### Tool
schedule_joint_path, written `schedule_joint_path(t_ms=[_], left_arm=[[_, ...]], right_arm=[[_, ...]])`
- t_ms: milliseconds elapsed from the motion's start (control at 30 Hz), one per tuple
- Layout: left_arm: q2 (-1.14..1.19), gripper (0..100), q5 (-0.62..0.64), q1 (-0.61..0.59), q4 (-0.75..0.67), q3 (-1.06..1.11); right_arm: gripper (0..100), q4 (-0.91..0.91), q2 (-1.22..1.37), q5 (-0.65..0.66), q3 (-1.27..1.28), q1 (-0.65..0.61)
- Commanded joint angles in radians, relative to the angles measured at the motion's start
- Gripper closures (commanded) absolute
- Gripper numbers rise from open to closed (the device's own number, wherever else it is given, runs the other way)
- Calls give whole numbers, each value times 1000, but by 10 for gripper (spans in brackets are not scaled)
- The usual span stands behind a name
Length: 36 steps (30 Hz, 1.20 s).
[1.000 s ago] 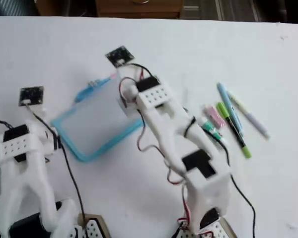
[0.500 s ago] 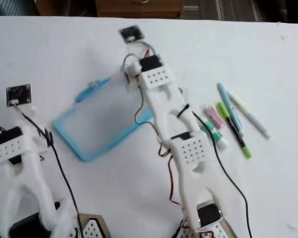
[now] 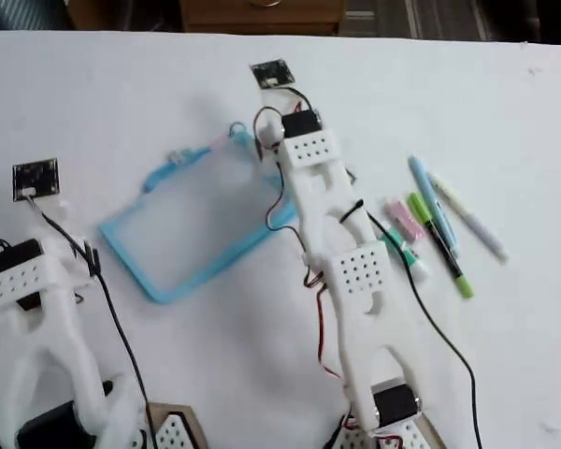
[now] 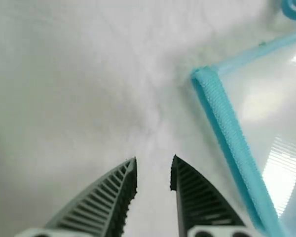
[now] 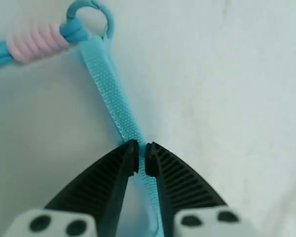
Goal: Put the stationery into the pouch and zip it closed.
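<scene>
Right gripper [image 5: 141,158] pinches edge tape [image 5: 106,84] of the pouch [image 3: 192,220], tape running straight out from jaws. Pouch centre-left on table [image 3: 505,103]; pens [image 3: 438,224] toward right edge, nearer this arm. Left gripper [image 4: 153,173] narrowly parted, empty.

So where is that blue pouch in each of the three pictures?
High view: the pouch lies flat on the table, left of centre.
Left wrist view: one corner of it, near the open jaws.
Right wrist view: its woven strap, pinched between the jaws.
Shared landmark: the blue woven edging.
</scene>
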Motion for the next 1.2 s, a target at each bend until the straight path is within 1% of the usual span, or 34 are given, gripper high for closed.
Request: schedule_joint_path(t_ms=[0, 167, 267, 367, 567, 667, 733, 800, 867, 967, 1000, 1067, 1167], left_arm=[[-7, 865, -2, 5, -8, -25], [-13, 865, -89, -1, -17, -72], [-13, 865, -104, -30, -17, -103], [-13, 865, -106, -111, -17, -152], [-13, 865, -106, -308, -18, -281], [-13, 865, -106, -355, -17, -324], [-13, 865, -106, -363, -17, -327], [-13, 865, -106, -363, -8, -325], [-13, 865, -106, -363, 15, -325], [-13, 865, -106, -364, 18, -325], [-13, 865, -106, -364, 18, -325], [-13, 865, -107, -364, 14, -325], [-8, 865, -107, -364, 11, -325]], right_arm=[[978, 124, 12, -2, -2, -7], [981, 300, 8, 0, 5, -96], [981, 300, -16, 2, 14, -157], [981, 298, -79, 3, 94, -249], [981, 297, -262, 3, 439, -507], [981, 294, -323, 5, 539, -595], [981, 294, -358, 15, 546, -607], [964, 297, -390, 64, 546, -602], [882, 297, -432, 83, 557, -581], [711, 297, -516, 89, 565, -541], [685, 297, -550, 89, 565, -530], [699, 297, -624, 89, 560, -512], [772, 295, -728, 87, 559, -475]])
